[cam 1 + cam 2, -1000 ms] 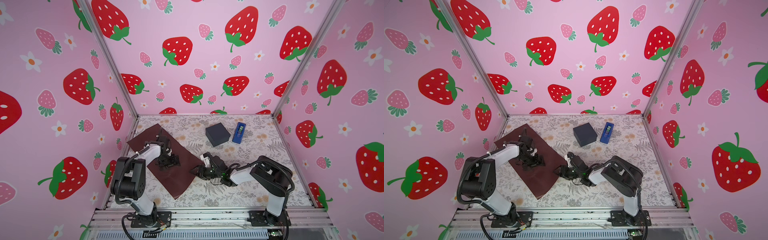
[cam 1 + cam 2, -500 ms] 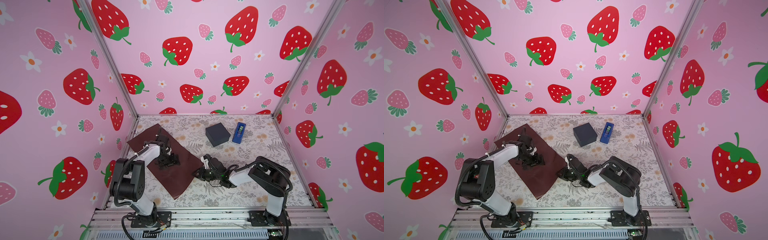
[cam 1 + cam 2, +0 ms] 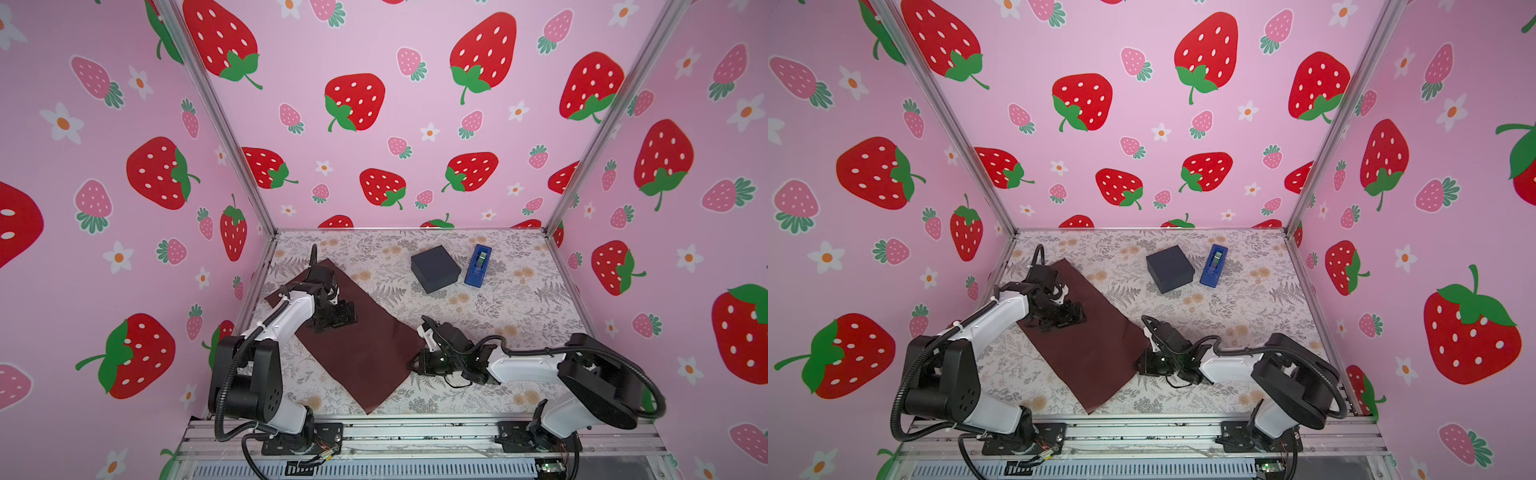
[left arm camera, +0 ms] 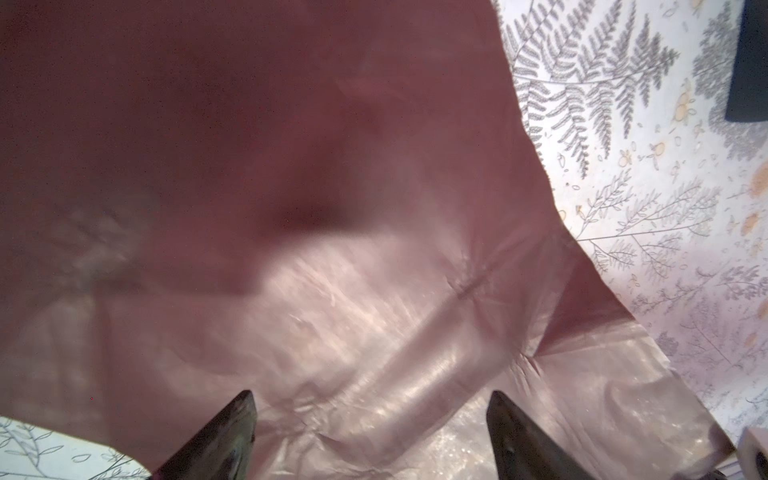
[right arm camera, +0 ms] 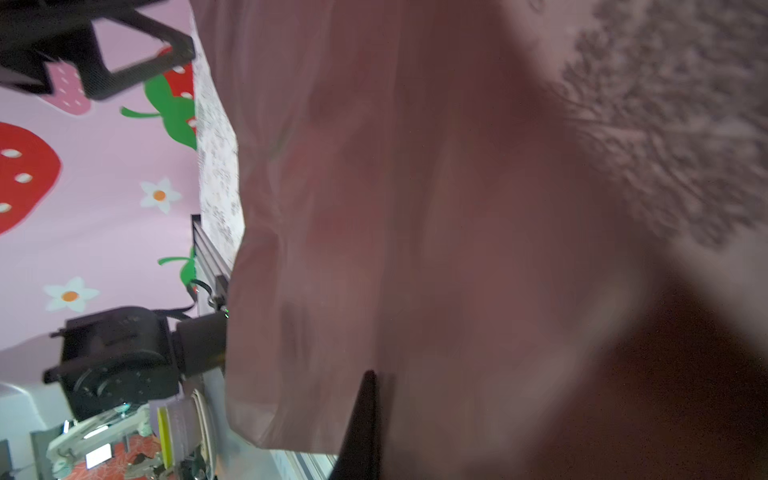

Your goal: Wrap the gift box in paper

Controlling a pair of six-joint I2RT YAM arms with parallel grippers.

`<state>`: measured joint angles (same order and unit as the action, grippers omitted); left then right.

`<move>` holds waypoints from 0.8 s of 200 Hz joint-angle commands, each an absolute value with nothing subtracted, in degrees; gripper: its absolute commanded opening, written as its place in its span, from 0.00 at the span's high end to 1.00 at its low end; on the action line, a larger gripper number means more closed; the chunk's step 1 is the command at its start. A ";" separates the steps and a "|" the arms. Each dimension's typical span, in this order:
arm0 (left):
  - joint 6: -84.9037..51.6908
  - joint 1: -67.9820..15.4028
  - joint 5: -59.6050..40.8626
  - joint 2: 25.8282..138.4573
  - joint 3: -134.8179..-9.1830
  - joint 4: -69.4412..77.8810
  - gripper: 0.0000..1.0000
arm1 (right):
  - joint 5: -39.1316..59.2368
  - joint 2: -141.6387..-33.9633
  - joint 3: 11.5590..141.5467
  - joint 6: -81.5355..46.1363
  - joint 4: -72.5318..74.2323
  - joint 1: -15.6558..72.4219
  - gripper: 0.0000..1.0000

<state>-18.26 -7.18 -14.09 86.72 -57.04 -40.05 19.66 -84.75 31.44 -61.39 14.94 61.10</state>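
At the paper (image 3: 365, 353) edge, right tool (image 3: 411, 365) newly tight on it; left tool (image 4: 370, 395) still open.

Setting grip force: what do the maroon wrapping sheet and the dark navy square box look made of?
The maroon wrapping sheet: thin paper or film, slight sheen, creased; floral tabletop doesn't show through it in the right wrist view. The dark navy square box: likely cardboard, matte, crisp edges.
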 commanded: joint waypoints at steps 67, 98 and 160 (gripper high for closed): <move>-19.57 -9.62 -13.11 91.62 -61.86 -41.87 0.12 | 11.10 -63.88 32.46 -45.70 -25.02 47.18 1.00; -20.38 -12.30 -12.53 95.44 -64.90 -41.98 0.12 | 8.77 -65.29 35.55 -39.19 -28.97 38.81 1.00; -21.41 -15.03 -12.37 99.76 -68.03 -41.48 0.12 | 2.18 -74.16 43.14 -31.10 -29.44 29.12 1.00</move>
<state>-20.36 -14.63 -13.06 99.39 -65.82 -40.40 6.74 -71.48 39.81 -36.18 -27.07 31.79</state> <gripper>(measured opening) 0.882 0.041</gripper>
